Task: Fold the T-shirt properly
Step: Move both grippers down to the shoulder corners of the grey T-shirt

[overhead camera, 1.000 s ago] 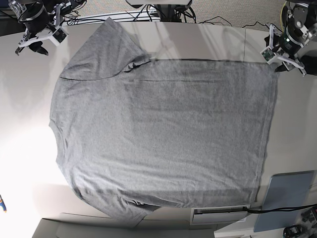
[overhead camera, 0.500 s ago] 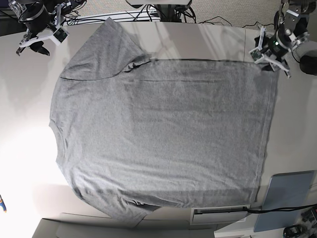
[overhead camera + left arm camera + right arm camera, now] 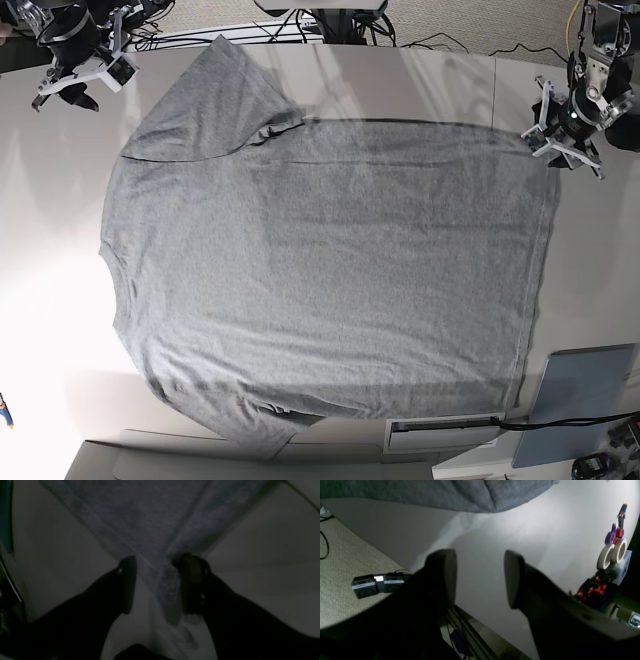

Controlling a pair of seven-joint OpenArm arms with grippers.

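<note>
Across the middle of the table (image 3: 40, 200) I have one T-shirt (image 3: 330, 270), spread flat, its plain grey side up, sleeves at about ten and seven o'clock in the base view and the hem toward three. My left gripper (image 3: 565, 135) sits at two o'clock, right at the hem's top corner; in its wrist view the shirt corner (image 3: 165, 587) lies between the two parted fingers (image 3: 128, 582), which have not closed on it. My right gripper (image 3: 70, 75) hangs at ten o'clock, well clear of the upper sleeve, jaws wide and holding nothing. Beyond it I count two rolls of tape (image 3: 611, 553).
</note>
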